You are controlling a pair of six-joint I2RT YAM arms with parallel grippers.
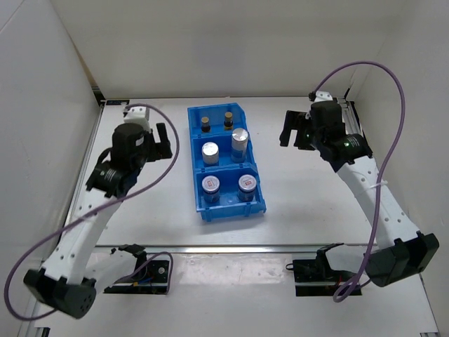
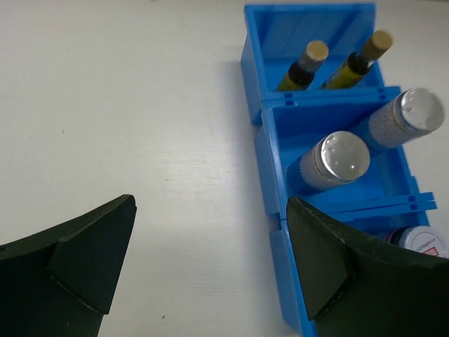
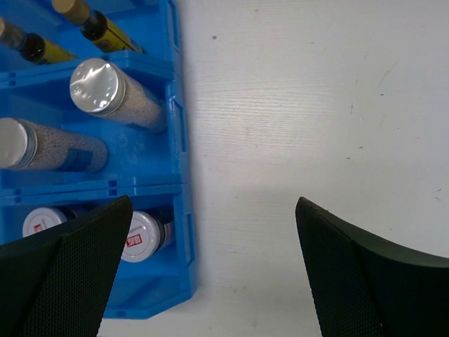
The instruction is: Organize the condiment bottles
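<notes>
Condiment bottles [image 1: 240, 138], six in all, stood sorted in pairs inside a blue three-compartment bin [image 1: 194, 163] at the middle of the white worktop [image 1: 302, 196]. Seen from above, the two slim dark-brown bottles [image 1: 205, 124] with gold caps occupied the compartment at the bin's 12 o'clock end. The two taller silver-lidded cylinders [image 1: 210, 152] filled the middle compartment, the one on the 3 o'clock side set slightly farther back than its partner. The two squat silver-lidded jars [image 1: 246, 184] sat side by side in the compartment at the 6 o'clock end. All six appeared upright, and none touched either arm. The left arm [image 1: 116, 165] hung over bare worktop at the bin's 9 o'clock, well apart from it. The left jaws were spread wide with nothing between them. Its wrist camera looked across the bin's outer wall [image 2: 270, 175] at the brown bottles [image 2: 305, 64], the cylinders [image 2: 330, 161] and part of one jar lid [image 2: 421, 242]. The right arm [image 1: 351, 151] hung at the bin's 3 o'clock, also clear of it. The right jaws stood fully apart and gripped nothing. Its wrist camera caught the bin's edge [image 3: 181, 140], the cylinders [image 3: 116, 95] and the red-labelled jars [image 3: 140, 237] just beside one dark jaw.
</notes>
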